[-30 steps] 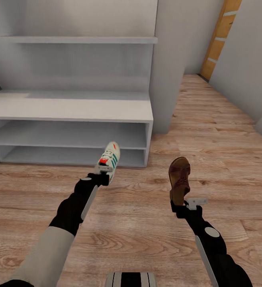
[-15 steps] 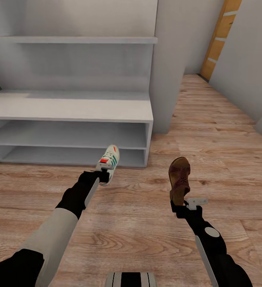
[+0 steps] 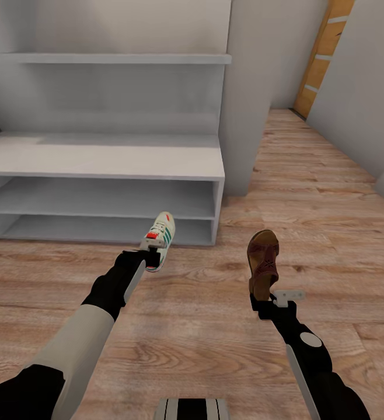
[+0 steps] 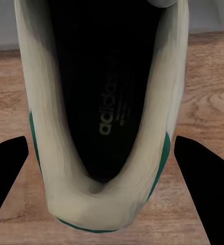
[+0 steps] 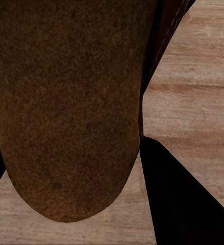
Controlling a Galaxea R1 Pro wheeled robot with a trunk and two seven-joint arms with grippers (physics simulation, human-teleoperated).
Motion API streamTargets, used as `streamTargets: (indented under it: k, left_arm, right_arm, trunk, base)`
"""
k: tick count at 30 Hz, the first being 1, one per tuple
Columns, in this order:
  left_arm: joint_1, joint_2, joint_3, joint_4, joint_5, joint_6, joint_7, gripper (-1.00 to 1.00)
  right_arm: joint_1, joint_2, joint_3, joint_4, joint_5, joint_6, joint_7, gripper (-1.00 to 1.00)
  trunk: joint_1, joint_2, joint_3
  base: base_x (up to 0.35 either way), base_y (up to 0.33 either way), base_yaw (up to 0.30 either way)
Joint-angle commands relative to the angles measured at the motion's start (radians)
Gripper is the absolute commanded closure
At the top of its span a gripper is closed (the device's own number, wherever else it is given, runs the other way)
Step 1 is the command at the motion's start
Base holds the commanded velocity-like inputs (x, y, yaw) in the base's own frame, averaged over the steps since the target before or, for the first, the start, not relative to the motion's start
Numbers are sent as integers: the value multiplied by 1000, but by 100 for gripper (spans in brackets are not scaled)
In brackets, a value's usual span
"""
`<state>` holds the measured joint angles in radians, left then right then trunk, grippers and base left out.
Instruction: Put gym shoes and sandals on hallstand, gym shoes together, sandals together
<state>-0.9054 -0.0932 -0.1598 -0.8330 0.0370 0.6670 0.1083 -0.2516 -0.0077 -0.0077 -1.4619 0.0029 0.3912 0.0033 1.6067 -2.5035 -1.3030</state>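
Left arm has eased the gym shoe (image 3: 160,237) down; left tool (image 3: 149,252) clamps its heel, toe pointing far toward the hallstand (image 3: 157,160); right tool (image 3: 266,298) grips the sandal (image 3: 262,261).

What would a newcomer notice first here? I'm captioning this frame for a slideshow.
Each arm holds out a shoe over the light brown wood-plank floor: the left gripper grips a white lace-up sneaker with green stripes, the right gripper a dark-brown leather sandal. Behind them stands a low pale grey shoe rack with two open shelves.
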Motion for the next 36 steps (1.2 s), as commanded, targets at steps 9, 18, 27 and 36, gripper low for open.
streamTargets:
  k: [9, 18, 27, 36]
  left_arm:
    - [2, -1, 0, 0, 0, -5, -1, 100]
    - [2, -2, 1, 0, 0, -10, -1, 100]
    - [3, -2, 2, 0, 0, -10, -1, 100]
    - [3, -1, 3, 0, -2, -10, -1, 100]
  right_arm:
    - [0, 0, 0, 0, -3, 0, -2, 100]
    - [0, 0, -1, 0, -2, 0, -2, 100]
    - [0, 0, -4, 0, -2, 0, -2, 100]
    - [0, -1, -24, 0, 0, 0, -2, 100]
  trunk:
    - [0, 0, 0]
    - [0, 0, 0]
    - [0, 0, 0]
    - [0, 0, 0]
  base:
    - [264, -83, 0]
    - [45, -17, 0]
    - [199, -164, 0]
    - [70, -51, 0]
